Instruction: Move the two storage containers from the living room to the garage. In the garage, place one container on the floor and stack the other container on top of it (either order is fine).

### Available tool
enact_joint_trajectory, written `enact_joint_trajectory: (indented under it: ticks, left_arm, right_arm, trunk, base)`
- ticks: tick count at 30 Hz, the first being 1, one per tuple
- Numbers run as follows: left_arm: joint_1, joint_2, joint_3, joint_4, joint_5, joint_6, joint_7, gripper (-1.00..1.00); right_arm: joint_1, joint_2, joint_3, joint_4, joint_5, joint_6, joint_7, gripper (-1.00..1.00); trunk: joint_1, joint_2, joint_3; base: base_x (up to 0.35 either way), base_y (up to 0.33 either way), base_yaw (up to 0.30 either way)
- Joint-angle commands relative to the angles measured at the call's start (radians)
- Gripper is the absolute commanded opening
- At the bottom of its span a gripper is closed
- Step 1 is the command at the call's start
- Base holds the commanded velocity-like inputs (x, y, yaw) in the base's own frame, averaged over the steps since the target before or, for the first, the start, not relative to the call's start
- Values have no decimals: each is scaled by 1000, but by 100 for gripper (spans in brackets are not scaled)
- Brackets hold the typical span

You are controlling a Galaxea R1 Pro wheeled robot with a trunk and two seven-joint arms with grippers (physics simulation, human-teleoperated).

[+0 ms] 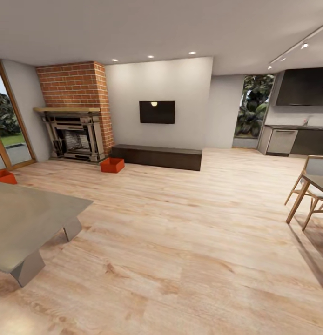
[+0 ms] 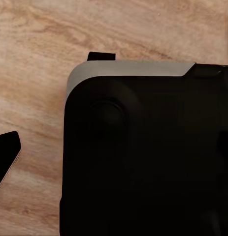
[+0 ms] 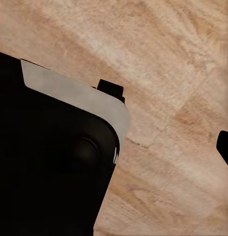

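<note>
I look across the living room with its light wood-plank floor (image 1: 180, 242). One orange-red storage container (image 1: 112, 164) sits on the planks beside the brick fireplace (image 1: 75, 111), at the end of a low dark bench (image 1: 157, 157). The second orange-red container (image 1: 4, 176) lies at the far left, near the wood-framed glass door (image 1: 8, 121), partly cut by the picture's edge. In the left wrist view a dark fingertip (image 2: 6, 158) pokes in over the planks beside my black base (image 2: 143, 157). The right wrist view has a dark fingertip (image 3: 225, 147) at its edge, next to the base (image 3: 49, 162).
A grey low table (image 1: 26, 218) stands close at my left front. A wooden chair and table (image 1: 310, 190) stand at the right. A wall screen (image 1: 157, 112) hangs above the bench, and dark kitchen cabinets (image 1: 296, 139) line the far right.
</note>
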Motion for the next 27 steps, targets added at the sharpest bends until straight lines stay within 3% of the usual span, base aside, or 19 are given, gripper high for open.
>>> enact_joint_trajectory:
  ticks: [1,27]
  left_arm:
    - [0,0,1,0,6,-3,1,100]
    - [0,0,2,1,6,-4,1,100]
  right_arm:
    - [-1,0,7,3,-11,-6,6,100]
    - [-1,-1,7,3,-9,-3,7,100]
  trunk:
    - [1,0,-1]
    - [1,0,-1]
  base:
    - [321,0,0]
    - [321,0,0]
